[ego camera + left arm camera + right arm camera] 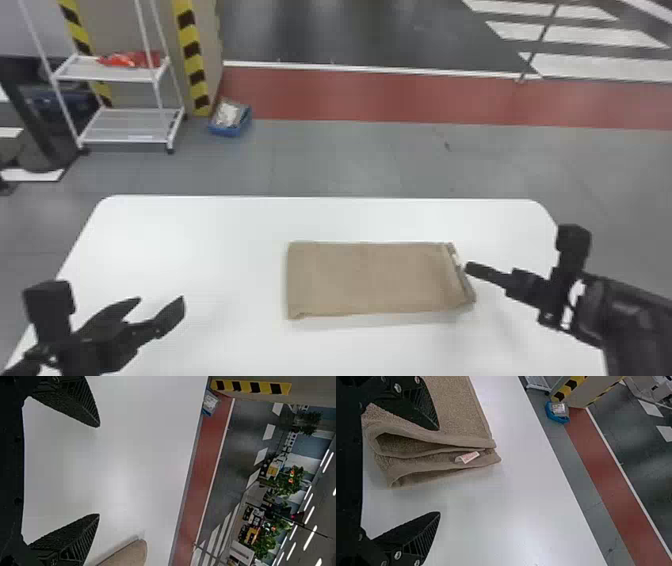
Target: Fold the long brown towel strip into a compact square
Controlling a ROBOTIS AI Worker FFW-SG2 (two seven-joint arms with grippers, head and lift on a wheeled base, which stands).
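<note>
right claw point(470, 269) is held just beside the right end of the towel point(370, 277), its two fingers spread wide and nothing gripped between them. in the right wrist view, one finger is seen overlapping the towel and the other set over the table point(200, 225); whether the cloth is touched cannot be told. left claw point(161, 302) is also released, held well apart from the towel, over the near left part of the table.

the towel is laid flat on the table, a little right of the middle, in a brown rectangle stretched from left to right. its right end is slanted, and stacked layers with an open loop are shown there. at the left end, a near corner is slightly stuck out.

a broad stretch of white surface is left between the left claw and the towel, and a narrower band between the towel and the rounded far edge. more surface is seen on the towel's near side.

a small white label point(467, 457) with reddish print is attached among the layers at the right end; its words are too small to be read.
</note>
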